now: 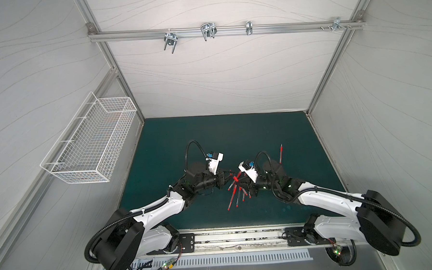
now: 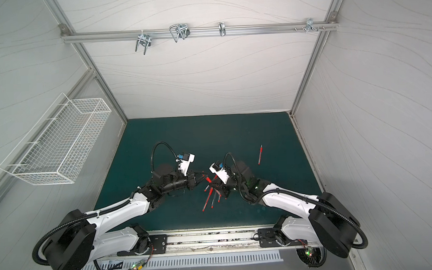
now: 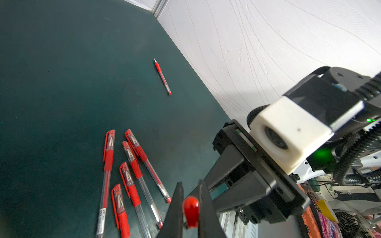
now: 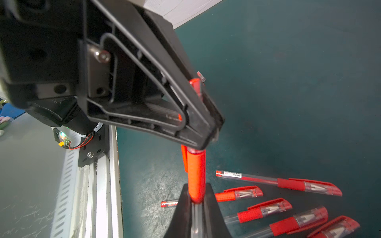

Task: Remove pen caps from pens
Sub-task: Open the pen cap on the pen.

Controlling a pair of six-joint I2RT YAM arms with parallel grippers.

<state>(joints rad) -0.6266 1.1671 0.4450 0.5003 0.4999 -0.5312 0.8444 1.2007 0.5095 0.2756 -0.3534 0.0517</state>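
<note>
Left claw (image 3: pixel 190 197) is pressing together on the red cap (image 3: pixel 191 212) of the raised pen (image 4: pixel 196 175). Your right claw (image 4: pixel 195 206) is pinching that same pen where the red grip meets the clear barrel, above the middle of the green mat (image 1: pixel 185 142).

You are setting up a straight pull, so be drawing the 2 claws apart along the pen's own line, without twisting or bending. The clear barrel is looking slippery, so be holding the right pinch firm.

You are looking at 7 pens: 1 held, 5 capped ones (image 3: pixel 108 158) lying fanned near the claws, and 1 bare pen (image 3: pixel 162 76) lying well apart toward the wall (image 3: pixel 268 51). That is making 6 caps, all sitting on pens; no loose cap is showing.
</note>
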